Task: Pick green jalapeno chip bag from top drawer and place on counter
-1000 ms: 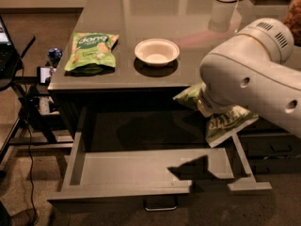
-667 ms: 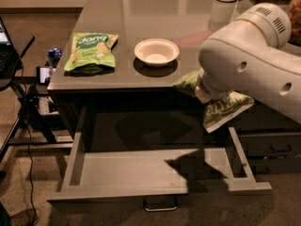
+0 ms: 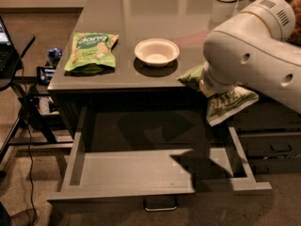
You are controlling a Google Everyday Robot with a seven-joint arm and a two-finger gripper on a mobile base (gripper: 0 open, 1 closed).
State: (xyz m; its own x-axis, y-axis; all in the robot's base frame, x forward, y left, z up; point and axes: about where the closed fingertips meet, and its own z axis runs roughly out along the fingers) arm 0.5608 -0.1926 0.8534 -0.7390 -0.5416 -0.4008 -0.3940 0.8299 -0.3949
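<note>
Green chip bag [image 3: 229,103] at 3 o'clock, crossing counter [image 3: 155,13] front edge, lower end hanging over open drawer [image 3: 136,171] right rail. Arm [image 3: 256,55] covers gripper just above bag; grip cannot tell. Bowl [image 3: 156,52] at 12, light-green bag [image 3: 91,51] at 10, both near front edge.

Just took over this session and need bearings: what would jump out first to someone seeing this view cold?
The big white arm fills the right side, its tool hidden behind it near the front edge of the counter, where the green jalapeno chip bag pokes out above the open top drawer. On the counter sit a light-green bag at left and a white bowl mid-front.
</note>
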